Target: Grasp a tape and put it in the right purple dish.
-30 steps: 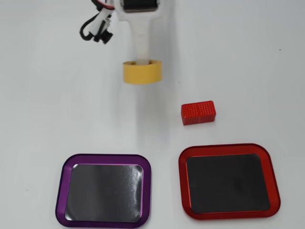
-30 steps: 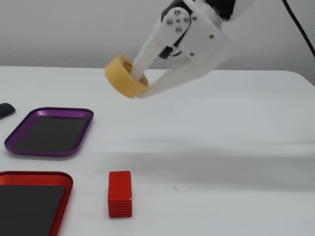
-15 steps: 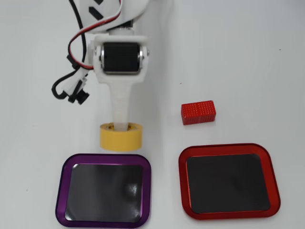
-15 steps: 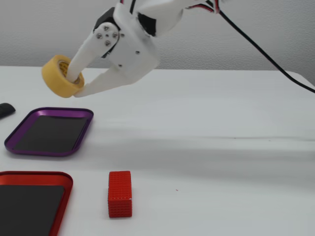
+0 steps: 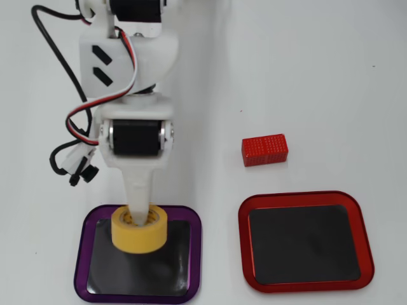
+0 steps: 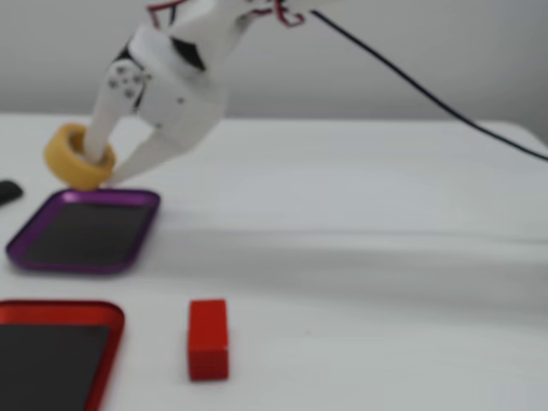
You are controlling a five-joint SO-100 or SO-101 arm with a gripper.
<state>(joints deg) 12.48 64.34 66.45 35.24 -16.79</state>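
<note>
My gripper is shut on the yellow tape, with one finger down through the roll's core and the other outside its wall. In the fixed view the tape hangs tilted in the gripper, a little above the far edge of the purple dish. In the overhead view the tape is over the upper middle of the purple dish, which lies at the lower left. The dish's dark floor holds nothing else.
A red studded block lies on the white table right of the arm; it also shows in the fixed view. A red-rimmed tray sits beside the purple dish, also seen in the fixed view. Cables hang at the arm's left.
</note>
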